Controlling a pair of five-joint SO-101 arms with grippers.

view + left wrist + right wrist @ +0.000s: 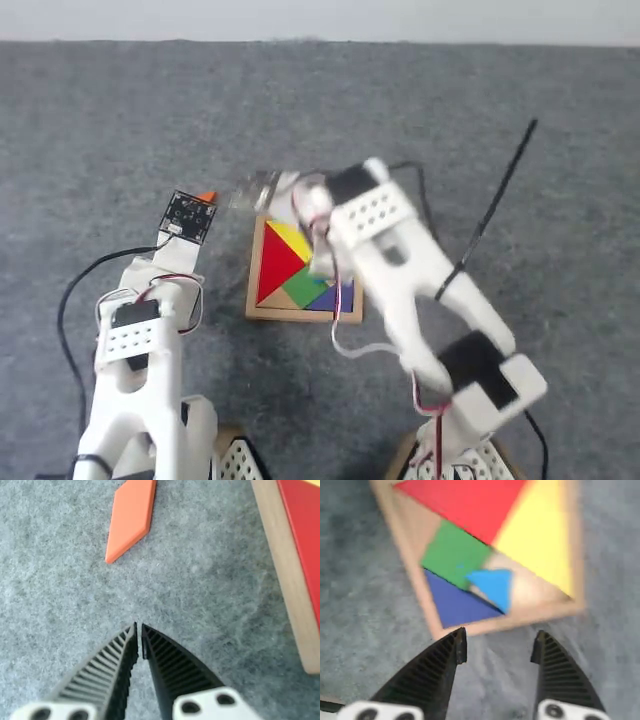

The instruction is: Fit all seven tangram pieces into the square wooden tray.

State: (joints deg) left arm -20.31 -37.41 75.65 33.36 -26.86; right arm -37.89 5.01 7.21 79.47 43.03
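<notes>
The square wooden tray lies mid-table and holds a red triangle, a yellow triangle, a green piece and a dark blue piece. A small light blue triangle lies askew in the bare gap by the tray's right edge. An orange parallelogram rests on the carpet left of the tray, a short way ahead of my left gripper, which is shut on nothing. My right gripper is open and empty, just off the tray's right edge. The right arm hangs over that side.
Grey carpet covers the whole table, with open room behind and to both sides of the tray. The left arm stands at the front left, and loose cables trail from the right arm.
</notes>
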